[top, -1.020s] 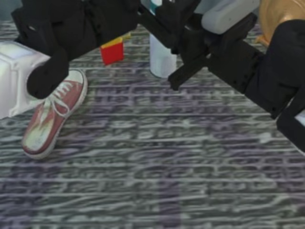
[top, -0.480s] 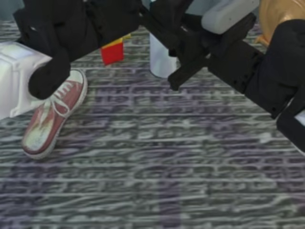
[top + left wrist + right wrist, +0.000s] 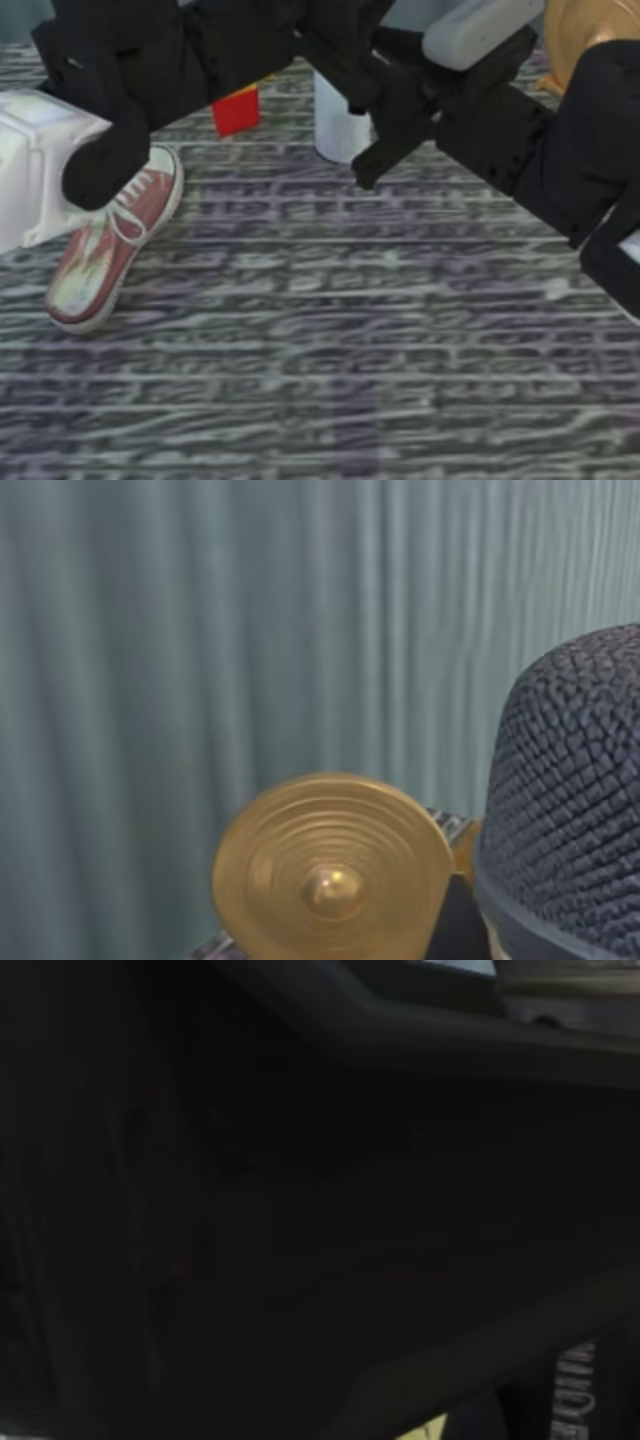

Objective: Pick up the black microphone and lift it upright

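The black microphone's dark mesh head (image 3: pixel 575 810) rises upright and very close in the left wrist view, against the teal curtain and well above the table. Its handle is below the picture's edge. My left gripper (image 3: pixel 350 55) is at the back middle of the top view, shut on the microphone, with its fingers hidden. In the top view I cannot tell the handle apart from the black arm links. My right gripper (image 3: pixel 385 150) reaches in from the right, just beside the left one. The right wrist view is dark.
A red sneaker (image 3: pixel 110 245) lies at the left beside the white shell of my left arm. A red and yellow carton (image 3: pixel 236 108) and a white bottle (image 3: pixel 338 130) stand at the back. A gold bell (image 3: pixel 590 30) (image 3: pixel 335 880) is at the back right. A pale grey rounded shape (image 3: pixel 475 35) shows above the right arm.
My left arm's black links have drifted slightly to the right in the top view and cover more of the white bottle. The objects on the table have not moved.
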Controlling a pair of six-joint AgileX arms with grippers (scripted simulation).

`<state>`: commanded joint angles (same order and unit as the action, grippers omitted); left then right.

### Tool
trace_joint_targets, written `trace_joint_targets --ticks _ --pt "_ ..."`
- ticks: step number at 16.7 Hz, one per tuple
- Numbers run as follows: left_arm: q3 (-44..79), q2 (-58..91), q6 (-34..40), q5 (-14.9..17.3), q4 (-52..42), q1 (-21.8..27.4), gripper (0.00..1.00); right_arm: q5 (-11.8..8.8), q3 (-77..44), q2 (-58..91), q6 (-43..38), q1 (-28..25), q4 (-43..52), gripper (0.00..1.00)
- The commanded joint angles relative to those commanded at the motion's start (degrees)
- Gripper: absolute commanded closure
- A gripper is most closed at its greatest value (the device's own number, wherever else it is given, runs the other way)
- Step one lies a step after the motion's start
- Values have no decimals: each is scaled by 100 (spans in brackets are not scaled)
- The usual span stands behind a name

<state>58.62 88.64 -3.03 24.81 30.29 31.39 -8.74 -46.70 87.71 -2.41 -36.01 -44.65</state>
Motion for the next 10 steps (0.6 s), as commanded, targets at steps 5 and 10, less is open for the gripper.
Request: trace_joint_targets --ticks 5,10 --pt "0 0 0 0 0 0 100 0 0 0 0 0 0 100" --pt "0 0 0 0 0 0 100 0 0 0 0 0 0 70"
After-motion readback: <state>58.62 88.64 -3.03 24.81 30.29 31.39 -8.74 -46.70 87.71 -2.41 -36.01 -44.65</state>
